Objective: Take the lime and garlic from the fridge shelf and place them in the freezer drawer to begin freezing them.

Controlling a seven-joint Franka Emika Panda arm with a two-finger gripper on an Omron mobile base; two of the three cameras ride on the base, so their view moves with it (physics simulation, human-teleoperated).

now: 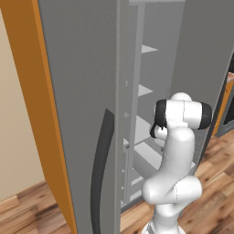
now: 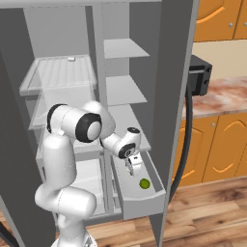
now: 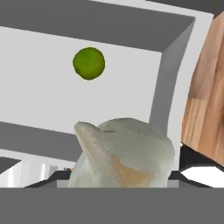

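The claw hangs just above the open freezer drawer, pointing down into it near the drawer's front end. In the hand view it is clamped on the pale whitish-grey, lumpy garlic bulb, which sits close to the camera: the bulb has a blunt point at its upper left, a faint tan blotch low on its skin and a slightly glassy look. The finger tips themselves are mostly hidden behind it. In the right base view the garlic is too small to make out between the fingers.

Below the claw lies the wide, shallow, pale grey freezer drawer, pulled out of the fridge with low straight walls and a plain front. The small, round, smooth yellowish-green lime rests on the drawer's floor toward its front edge, clear of the walls and well apart from the garlic.

Higher up, at the fridge's left side, is the flat translucent ribbed fridge shelf with a small white tab at its back edge.

No brand, label or writing can be read on anything.
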